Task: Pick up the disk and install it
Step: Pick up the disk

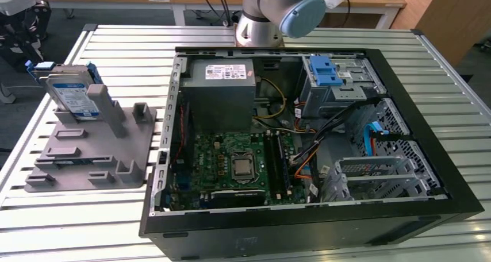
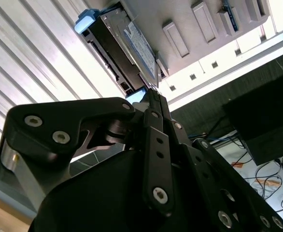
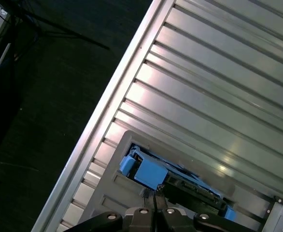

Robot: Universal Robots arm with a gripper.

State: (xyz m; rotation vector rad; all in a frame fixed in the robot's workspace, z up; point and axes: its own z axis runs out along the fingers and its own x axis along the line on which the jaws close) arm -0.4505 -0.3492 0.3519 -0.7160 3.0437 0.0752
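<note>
Grey slotted stand [image 1: 92,153] holds the disk [image 1: 73,98] upright, and the tool [image 2: 153,95] hangs with fingers pressed together, gripping nothing.

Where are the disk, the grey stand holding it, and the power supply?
disk [image 1: 71,96], exterior view, its white-and-blue label.
grey stand [image 1: 92,158], exterior view, its flat base.
power supply [image 1: 222,104], exterior view, its grey face.
</note>
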